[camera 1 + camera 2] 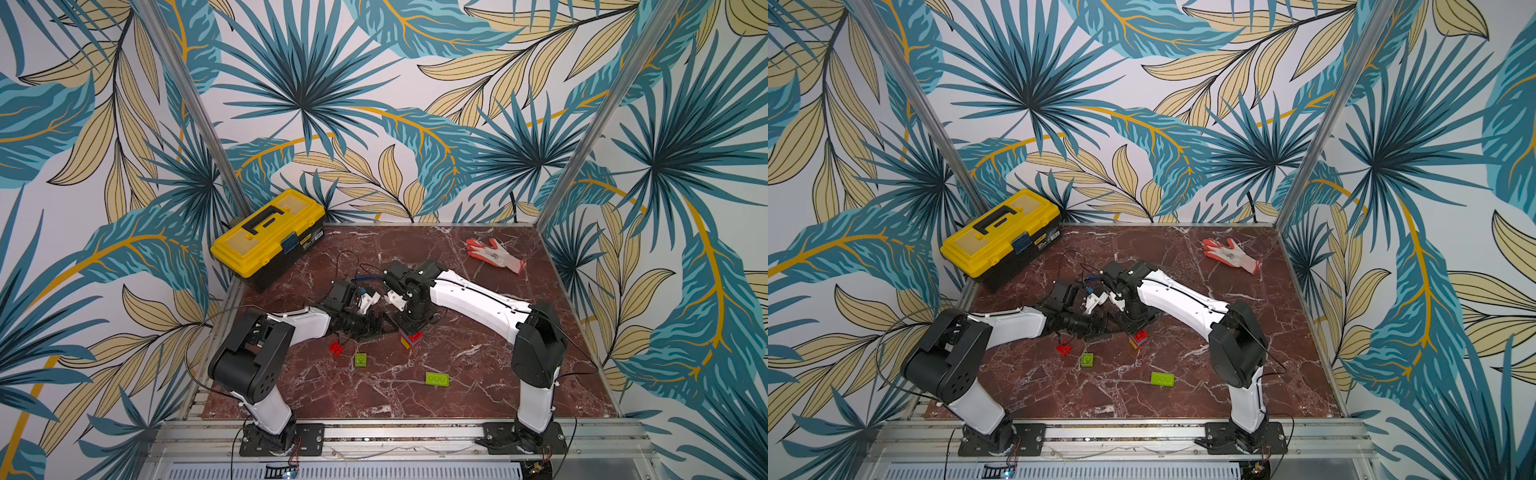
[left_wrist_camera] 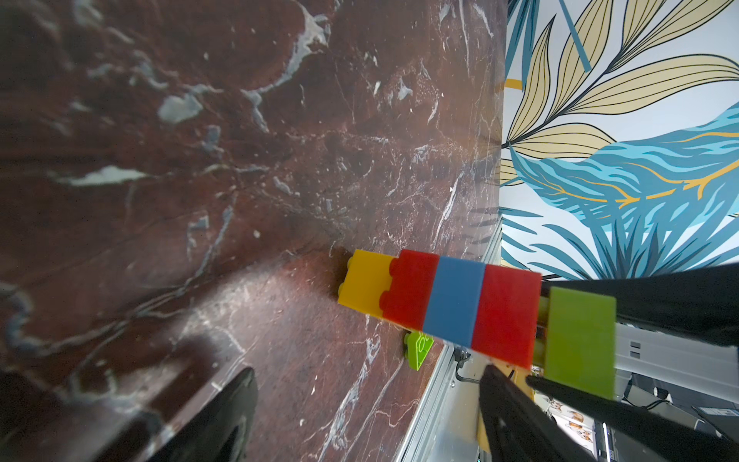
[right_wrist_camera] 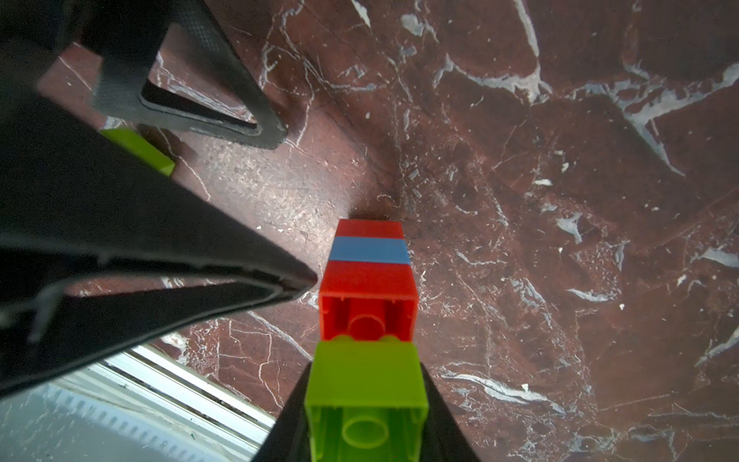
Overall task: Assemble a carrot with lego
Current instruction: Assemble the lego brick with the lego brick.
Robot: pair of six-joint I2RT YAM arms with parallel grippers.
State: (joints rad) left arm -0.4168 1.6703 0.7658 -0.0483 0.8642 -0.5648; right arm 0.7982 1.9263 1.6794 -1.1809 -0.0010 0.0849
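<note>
Left arm (image 1: pixel 299 326): elbow raised, forearm reaching low toward the table's centre.
Left gripper (image 2: pixel 368 370): turned on its side, jaws spread wide, one fingertip just beside the carrot (image 3: pixel 368 276).
Right arm (image 1: pixel 469 299): forearm stretched toward the centre, wrist bent downward.
Right gripper (image 3: pixel 366 400): pointing straight down, clamped on the carrot's top brick.
Wrists: close together.
</note>
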